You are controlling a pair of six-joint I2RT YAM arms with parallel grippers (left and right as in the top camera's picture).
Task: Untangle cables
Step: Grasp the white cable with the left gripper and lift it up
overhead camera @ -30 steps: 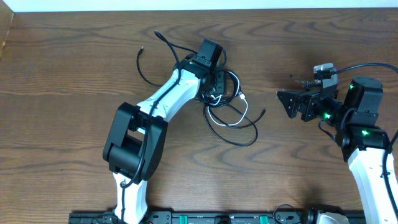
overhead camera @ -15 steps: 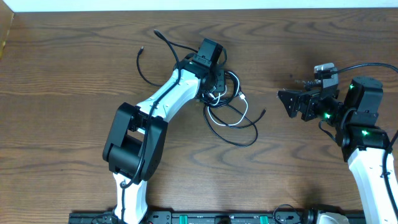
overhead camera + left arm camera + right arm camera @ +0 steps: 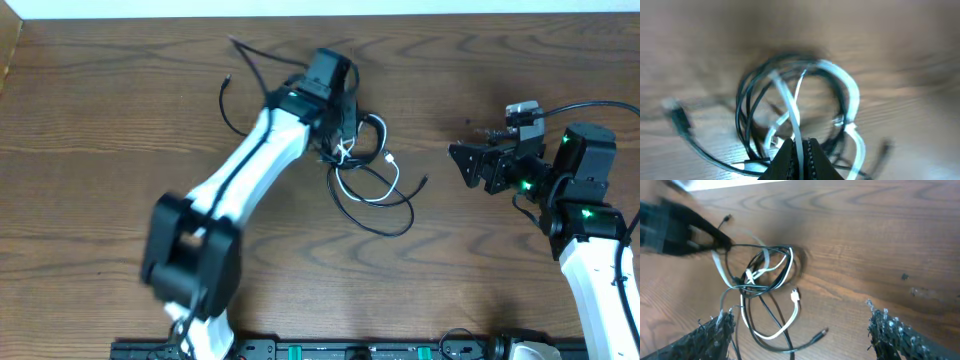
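The cables point(image 3: 365, 165) lie tangled mid-table: a short white cord point(image 3: 393, 172) woven through black loops point(image 3: 385, 226), and one black tail point(image 3: 226, 105) trails off to the left. My left gripper point(image 3: 340, 140) is rising above the knot. In the left wrist view, blurred by motion, the left gripper point(image 3: 800, 148) is shut on the white cord point(image 3: 790, 107), which runs up out of the jaws across the black coils point(image 3: 746, 102). My right gripper point(image 3: 458, 163) hovers to the right of the knot, open and holding nothing. The right wrist view has the tangle point(image 3: 762, 270) ahead of the right gripper point(image 3: 802, 330).
The brown wooden table point(image 3: 120, 150) runs to a pale wall along the far edge. A black rail point(image 3: 330, 350) with both arm bases lines the near edge. A black plug end point(image 3: 424, 181) lies between the tangle and my right gripper.
The left jaws have shut on the white cord. The left arm has swung, its lower part moving left, but the knot and the far black tail have stayed in place. The right arm stays put.
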